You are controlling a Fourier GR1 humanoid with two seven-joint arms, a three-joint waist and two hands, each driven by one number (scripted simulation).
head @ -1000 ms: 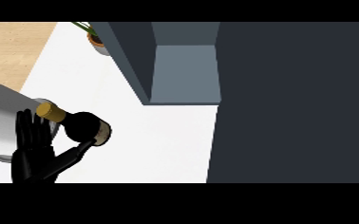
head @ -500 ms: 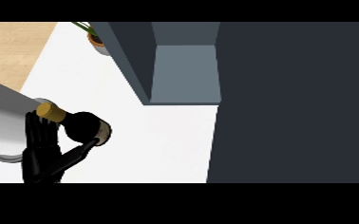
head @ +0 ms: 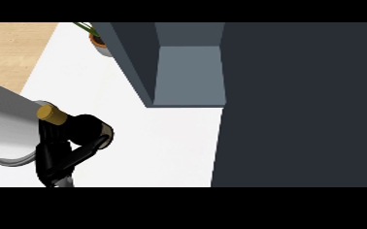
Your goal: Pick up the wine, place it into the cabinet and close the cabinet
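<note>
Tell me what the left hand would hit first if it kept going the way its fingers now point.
The left hand, still open around the wine bottle, points up-right; the bottle looks first in line, though depth is unclear.

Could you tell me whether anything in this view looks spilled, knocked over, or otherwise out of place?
Nothing looks spilled or damaged. The wine bottle stands upright at lower left and only looks tilted because of the camera's angle. The cabinet stands open, and the potted plant sits upright at the counter's far edge.
</note>
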